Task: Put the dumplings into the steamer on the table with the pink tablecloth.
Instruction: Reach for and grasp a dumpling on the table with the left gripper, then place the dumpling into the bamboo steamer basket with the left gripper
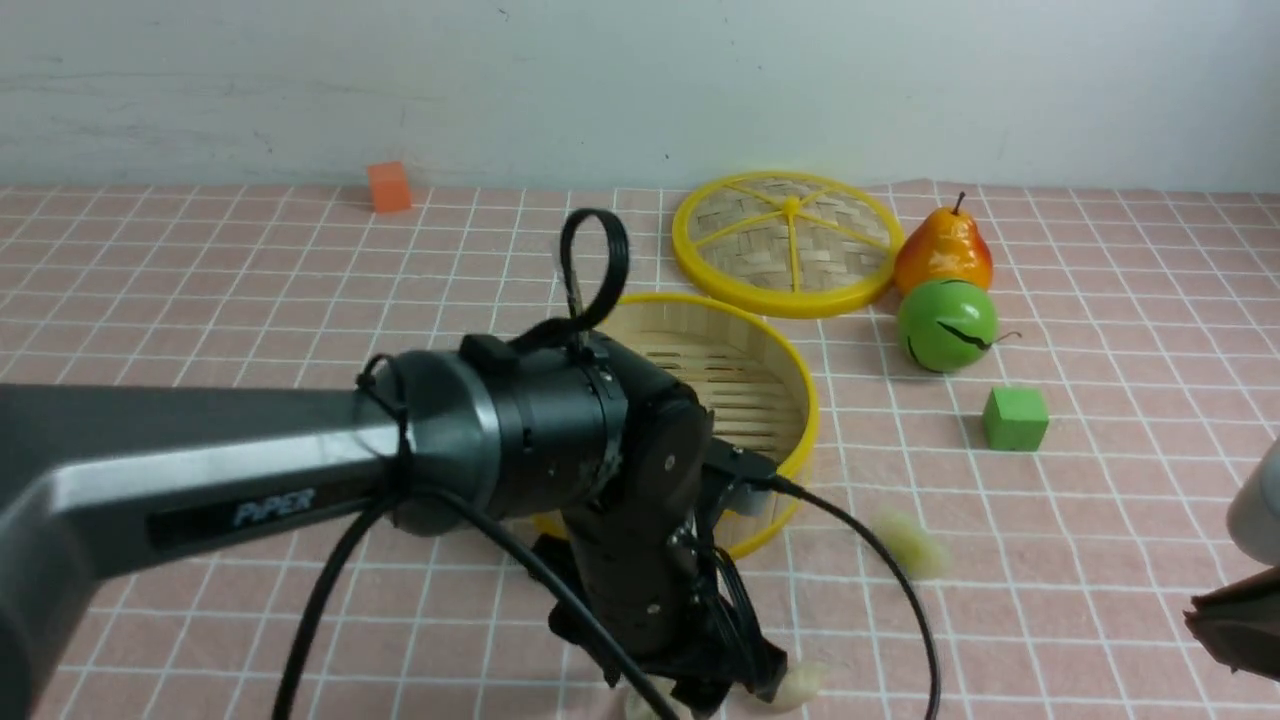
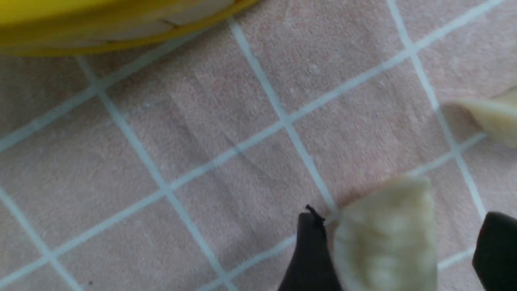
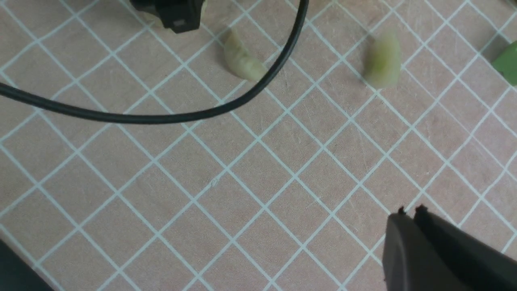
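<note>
The steamer [image 1: 800, 400] stands mid-table on the pink tablecloth [image 1: 200, 300], half hidden behind my left arm; its slatted floor looks bare where it shows. My left gripper [image 2: 402, 242] points down at the table's front edge, open, and straddles one dumpling [image 2: 387, 238] lying on the cloth. One finger [image 2: 311, 258] is right against it, the other stands apart. A second dumpling [image 1: 800, 685] lies just beside it, a third [image 1: 910, 545] farther right. My right gripper [image 3: 410, 212] hovers shut and empty at the right, away from the dumplings [image 3: 242, 60].
The steamer's woven lid [image 1: 785, 240] lies behind it. A pear [image 1: 945, 250], a green ball [image 1: 947, 325] and a green cube [image 1: 1015, 418] sit to the right. An orange cube [image 1: 389, 186] sits by the back wall. The left arm's cable [image 3: 161, 118] loops over the cloth.
</note>
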